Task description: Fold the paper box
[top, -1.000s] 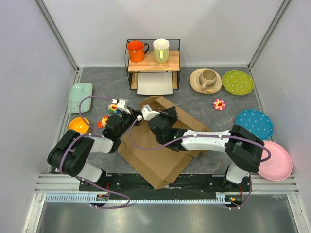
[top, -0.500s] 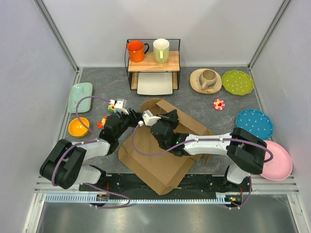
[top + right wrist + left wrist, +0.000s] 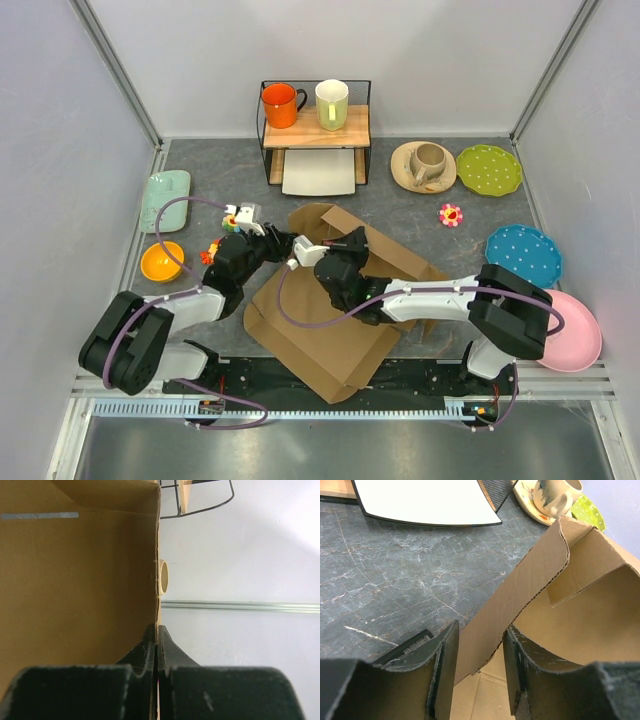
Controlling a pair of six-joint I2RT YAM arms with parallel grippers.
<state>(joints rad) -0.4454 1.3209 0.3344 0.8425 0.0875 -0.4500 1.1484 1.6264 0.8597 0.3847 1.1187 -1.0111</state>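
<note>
Two grippers, one paper box (image 3: 318, 325), half-raised on the worktop (image 3: 420, 215). My right gripper (image 3: 156, 647): clamped on a side wall. My left gripper (image 3: 479, 675): open astride a flap. Step: raising walls. Next, probably: left lets go of the flap, backs away.

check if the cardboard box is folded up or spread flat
Partly folded: most of the paper box lies spread flat, while one far wall stands raised, its end flap bent inward.
</note>
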